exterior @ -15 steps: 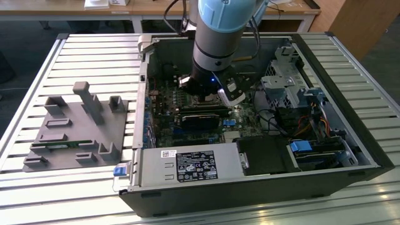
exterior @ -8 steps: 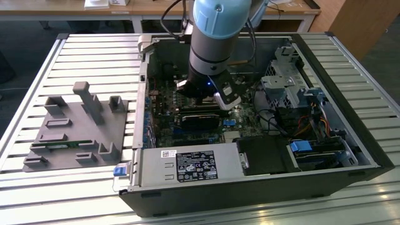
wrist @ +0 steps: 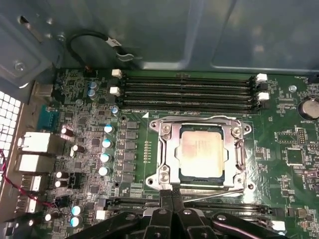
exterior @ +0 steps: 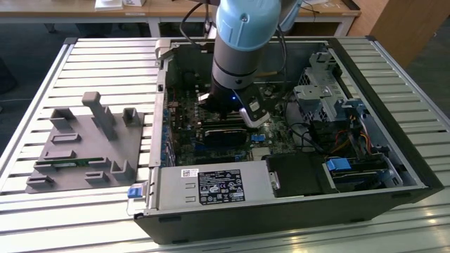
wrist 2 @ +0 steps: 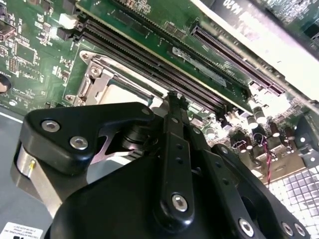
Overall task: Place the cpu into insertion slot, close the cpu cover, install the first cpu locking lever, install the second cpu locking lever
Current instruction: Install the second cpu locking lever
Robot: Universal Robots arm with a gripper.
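Fingertips of the gripper [wrist: 171, 195] are pressed together, nothing between them, and they sit at one edge of the insertion slot [wrist: 164, 172] in the first wrist view. The cpu [wrist: 201, 152] lies flat inside the slot — the cpu cover [wrist: 234, 149] is closed down around it, its silvery frame leaving the chip's top visible. A thin locking lever [wrist: 212, 194] runs along the same edge, just beside the fingertips. In the exterior view the arm [exterior: 239, 47] reaches down into the open computer case [exterior: 393, 174].

The silvery-grey square cpu [wrist: 201, 151] sits in the metal-rimmed insertion slot [wrist: 239, 172] under the closed silvery frame cpu cover [wrist: 166, 154]; the black gripper [wrist: 171, 195] has its fingers together at the socket edge.
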